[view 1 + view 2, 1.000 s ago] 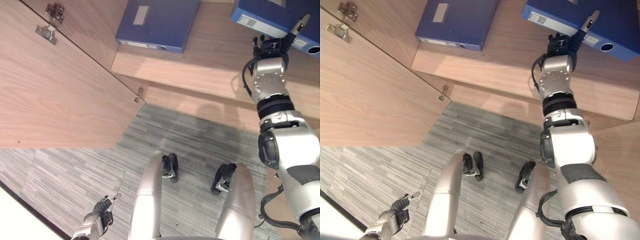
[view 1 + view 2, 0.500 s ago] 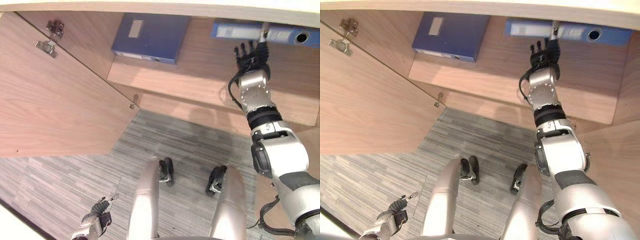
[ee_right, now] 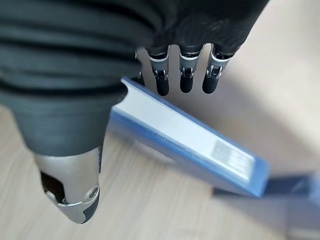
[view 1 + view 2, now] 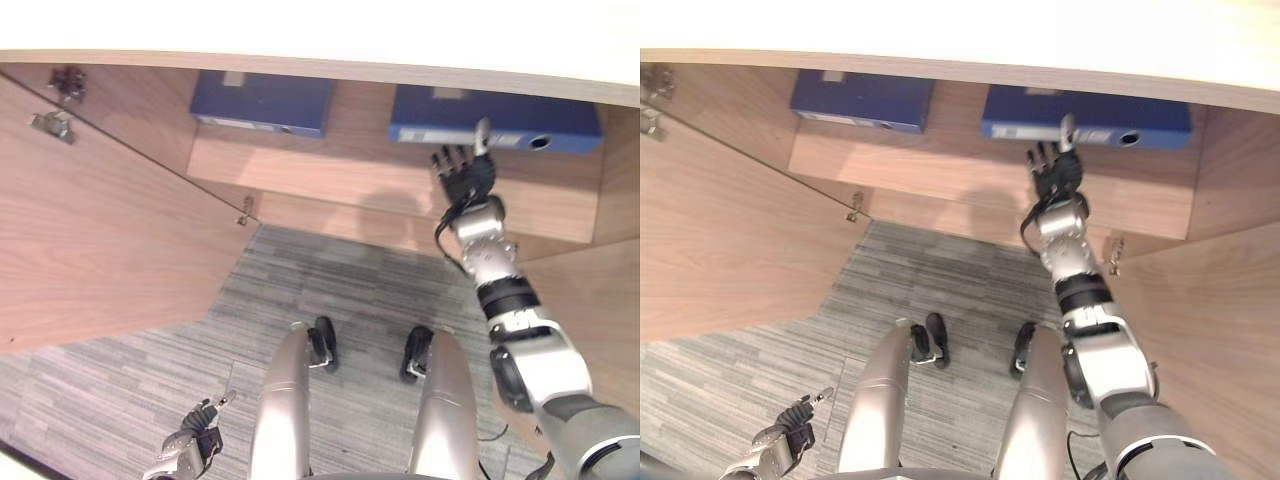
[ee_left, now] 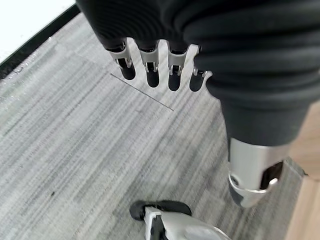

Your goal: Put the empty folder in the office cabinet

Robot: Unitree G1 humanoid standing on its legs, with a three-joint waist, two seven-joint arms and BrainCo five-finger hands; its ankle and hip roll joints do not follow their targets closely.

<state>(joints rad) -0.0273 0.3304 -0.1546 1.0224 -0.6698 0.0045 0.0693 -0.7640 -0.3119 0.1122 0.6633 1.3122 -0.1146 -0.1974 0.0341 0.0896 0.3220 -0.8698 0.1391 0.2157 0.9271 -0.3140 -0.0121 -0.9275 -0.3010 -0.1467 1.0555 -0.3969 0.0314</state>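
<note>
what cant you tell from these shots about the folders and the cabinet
- Whether the right folder is empty: closed.
- Whether the right hand touches it: head views too small; in the right wrist view the thumb overlaps its spine.
- Back of the left folder: hidden by the cabinet top.
- Left cabinet door: cut off by the left eye view's edge.

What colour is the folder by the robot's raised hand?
Blue folder with a pale spine label, clearest in the right wrist view.
</note>
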